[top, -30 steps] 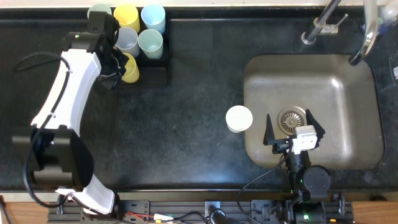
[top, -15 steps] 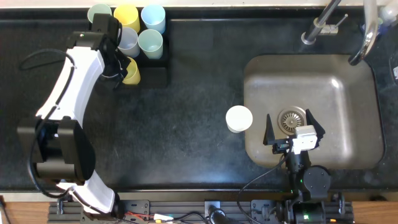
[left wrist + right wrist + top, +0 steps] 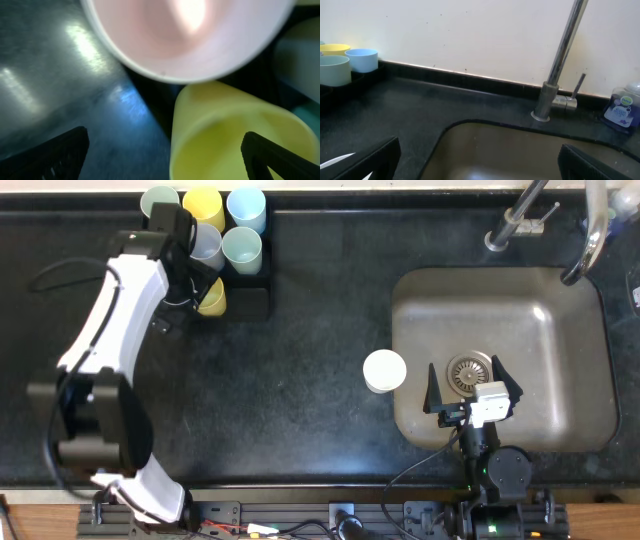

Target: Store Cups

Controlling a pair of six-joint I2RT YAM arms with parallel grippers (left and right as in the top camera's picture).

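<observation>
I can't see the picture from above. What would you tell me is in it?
The left gripper is at a black tray of cups at the back of a dark counter, beside a yellow cup. A white cup sits by the sink, and the right gripper hangs open over the sink.

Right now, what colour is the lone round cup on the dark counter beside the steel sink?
White; the lone round cup shows best in the top view.

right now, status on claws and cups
left claw open over yellow cup at tray. right claw open above sink. white cup at sink rim. no obstruction seen.
</observation>
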